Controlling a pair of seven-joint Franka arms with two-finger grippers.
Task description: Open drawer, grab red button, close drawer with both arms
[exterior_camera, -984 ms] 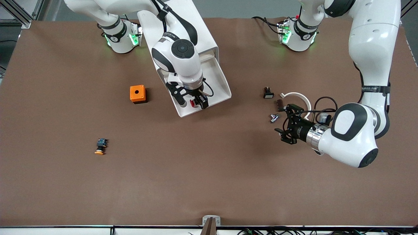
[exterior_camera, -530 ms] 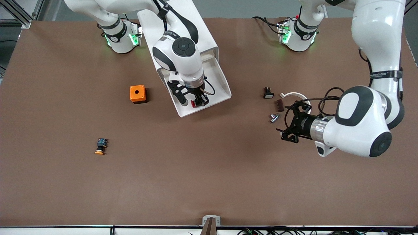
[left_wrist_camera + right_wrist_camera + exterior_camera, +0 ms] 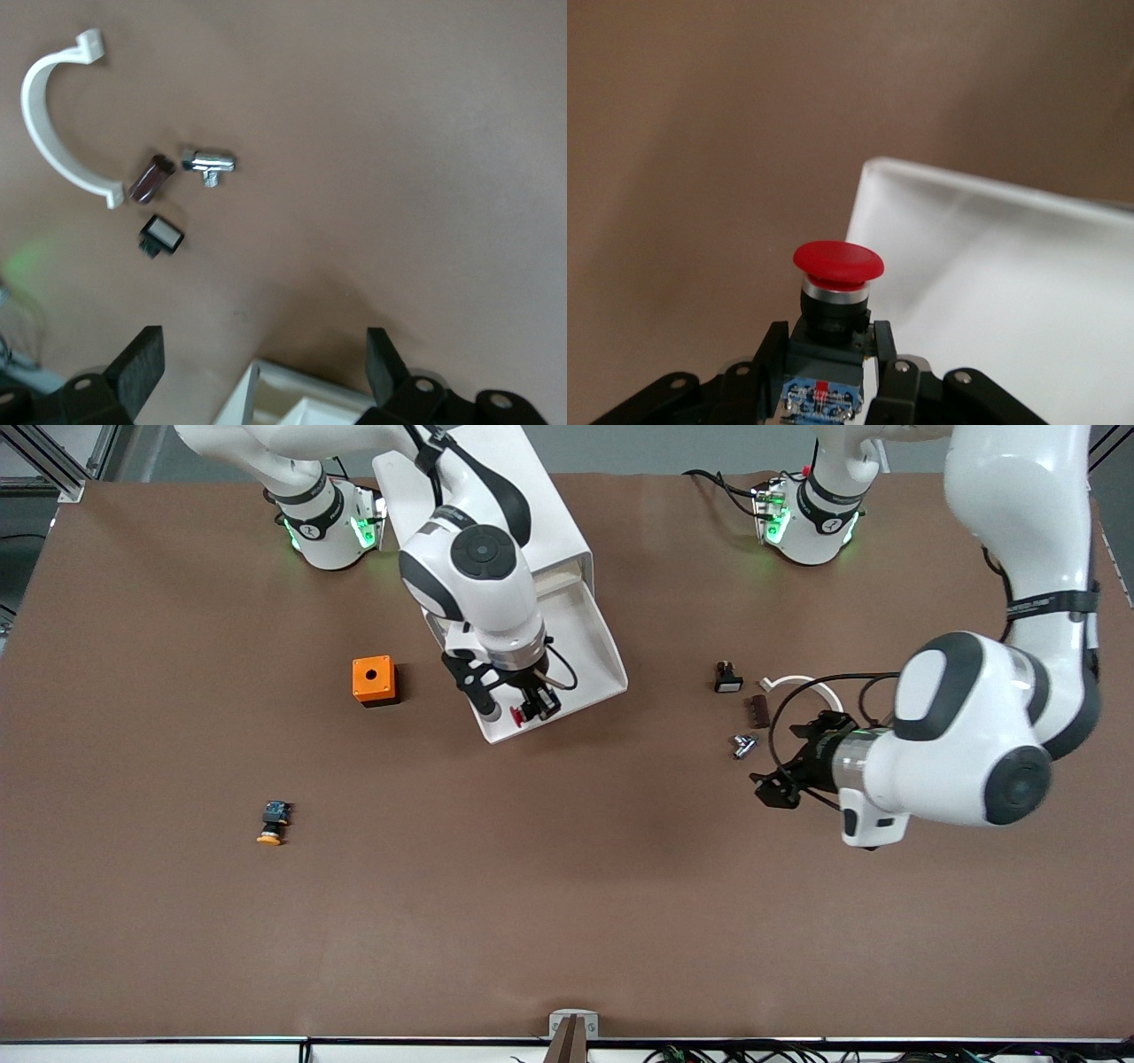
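Note:
The white cabinet (image 3: 496, 478) stands at the robots' side of the table with one drawer (image 3: 595, 657) pulled out toward the front camera. My right gripper (image 3: 523, 708) hangs over the drawer's front end, shut on the button (image 3: 516, 715). In the right wrist view the button's red cap (image 3: 838, 261) points away from the gripper (image 3: 828, 354), whose fingers (image 3: 769, 350) clamp its black body. The white drawer floor (image 3: 1010, 292) lies beside it. My left gripper (image 3: 780, 769) is open and holds nothing, over bare table toward the left arm's end. In the left wrist view the gripper (image 3: 262, 354) frames a corner of the drawer (image 3: 292, 400).
An orange box (image 3: 374, 680) sits beside the drawer. An orange-capped button (image 3: 273, 824) lies nearer the front camera. By the left gripper lie a black white-faced switch (image 3: 727, 679), a white curved clip (image 3: 806, 685), a brown piece (image 3: 758, 709) and a chrome piece (image 3: 743, 745).
The right gripper has shut on the red button and risen a little at the drawer's front end. The left arm's elbow and wrist have swung; its gripper stays open near the small parts.

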